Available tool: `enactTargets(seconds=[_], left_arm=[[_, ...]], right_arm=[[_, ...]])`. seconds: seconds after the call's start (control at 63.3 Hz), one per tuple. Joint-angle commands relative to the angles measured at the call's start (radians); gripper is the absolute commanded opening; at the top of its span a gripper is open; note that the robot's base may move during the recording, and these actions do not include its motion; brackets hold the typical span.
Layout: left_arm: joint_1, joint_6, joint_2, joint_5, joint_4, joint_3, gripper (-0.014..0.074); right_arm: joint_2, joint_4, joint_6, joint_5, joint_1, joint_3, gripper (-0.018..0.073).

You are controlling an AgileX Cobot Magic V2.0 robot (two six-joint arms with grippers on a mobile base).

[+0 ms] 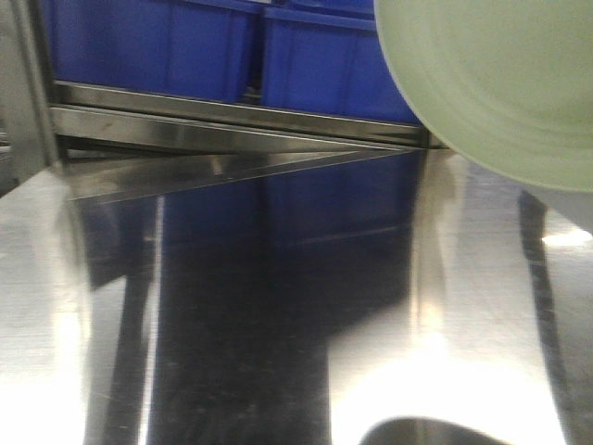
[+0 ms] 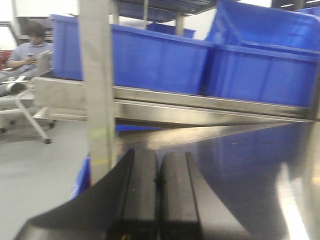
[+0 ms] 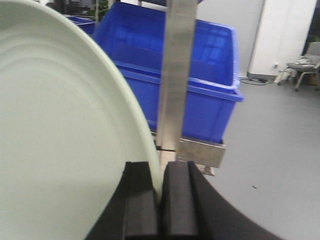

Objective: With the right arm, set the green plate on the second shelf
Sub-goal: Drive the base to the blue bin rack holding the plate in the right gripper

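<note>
**Exterior front view.** Item: green plate (image 1: 500,83), tilted on edge over the far right corner of the steel shelf (image 1: 278,278). We cannot tell whether its lower rim touches the steel. Blue bins (image 1: 157,46) stand along the far edge, one level up. We take this bare shelf to be the target. The step in hand is holding the plate still and upright.

**Left wrist view.** Item: left end effector (image 2: 159,156), pads pressed together with nothing between them, low beside the steel upright (image 2: 97,75) at the shelf's left edge. It is idle and clear of the work. A seated person (image 2: 27,50) is in the background.

**Right wrist view.** Item: right end effector (image 3: 160,172), clamped on the plate's rim with one pad on each face. The plate stands nearly vertical, and a second upright stands close behind it.

**Handling note.** We would roll the wrist until the plate lies flat and keep the rim off that upright and below the bins' ledge. We would settle the base fully on the steel before letting go. A thin rim grip invites slipping, so move slowly.
</note>
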Motion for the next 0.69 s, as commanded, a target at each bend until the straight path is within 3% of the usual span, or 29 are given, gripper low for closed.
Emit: enactTargets(seconds=[0.0, 0.679], left_arm=[[-0.006, -0.002, -0.017, -0.077, -0.006, 0.040, 0.0130], [-0.006, -0.002, -0.017, -0.077, -0.006, 0.040, 0.0130]], right_arm=[[0.001, 0.012, 0.008, -0.120, -0.005, -0.034, 0.0060], [0.001, 0.012, 0.008, -0.120, -0.005, -0.034, 0.0060]])
